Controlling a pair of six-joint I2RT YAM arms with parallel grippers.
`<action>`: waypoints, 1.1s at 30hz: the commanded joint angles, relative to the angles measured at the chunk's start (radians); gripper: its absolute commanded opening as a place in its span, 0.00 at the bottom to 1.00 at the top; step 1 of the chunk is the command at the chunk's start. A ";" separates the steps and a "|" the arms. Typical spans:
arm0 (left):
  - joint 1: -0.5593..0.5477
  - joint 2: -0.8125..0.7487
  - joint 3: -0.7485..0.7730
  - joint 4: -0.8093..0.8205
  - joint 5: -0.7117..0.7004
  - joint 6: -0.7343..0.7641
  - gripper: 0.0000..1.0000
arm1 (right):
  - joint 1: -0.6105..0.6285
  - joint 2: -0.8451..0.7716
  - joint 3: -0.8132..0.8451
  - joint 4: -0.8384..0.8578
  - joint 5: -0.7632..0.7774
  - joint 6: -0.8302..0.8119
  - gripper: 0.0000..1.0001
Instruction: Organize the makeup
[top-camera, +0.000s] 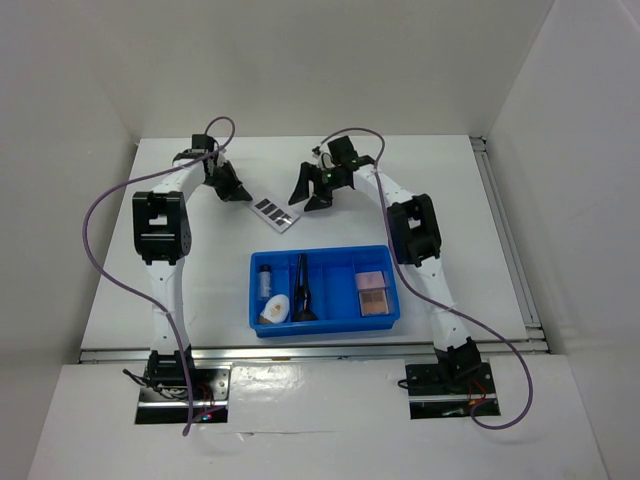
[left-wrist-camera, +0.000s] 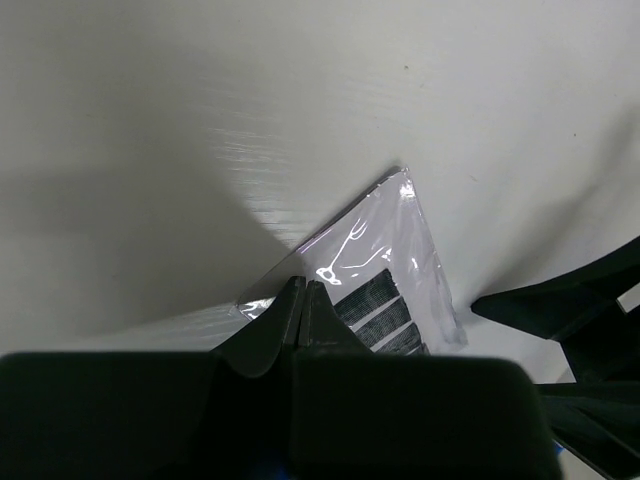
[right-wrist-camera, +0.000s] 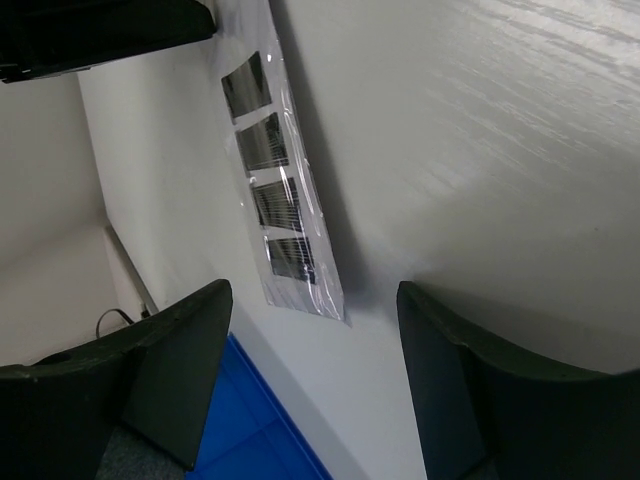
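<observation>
Left gripper (top-camera: 232, 188): fingers pinched shut on one edge of the clear plastic palette with dark pans (top-camera: 275, 212), at the far middle of the white table (top-camera: 450, 200). Right gripper (top-camera: 318, 190): jaws spread, just beside the palette. Blue divided tray (top-camera: 320, 252): nearer the bases, apart from both.

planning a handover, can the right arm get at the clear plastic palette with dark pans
Probably yes: the right jaws stand open facing the clear plastic palette with dark pans, nothing between; the left jaws pinch only its other end.
</observation>
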 joint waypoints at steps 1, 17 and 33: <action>-0.007 0.063 0.003 -0.046 0.015 0.041 0.00 | 0.034 0.051 0.022 0.011 -0.017 0.006 0.74; -0.007 0.054 -0.006 -0.046 -0.003 0.051 0.00 | 0.057 -0.039 -0.203 0.146 -0.179 0.081 0.60; -0.007 0.032 -0.026 -0.046 0.021 0.072 0.01 | 0.048 -0.030 -0.128 0.233 -0.146 0.184 0.00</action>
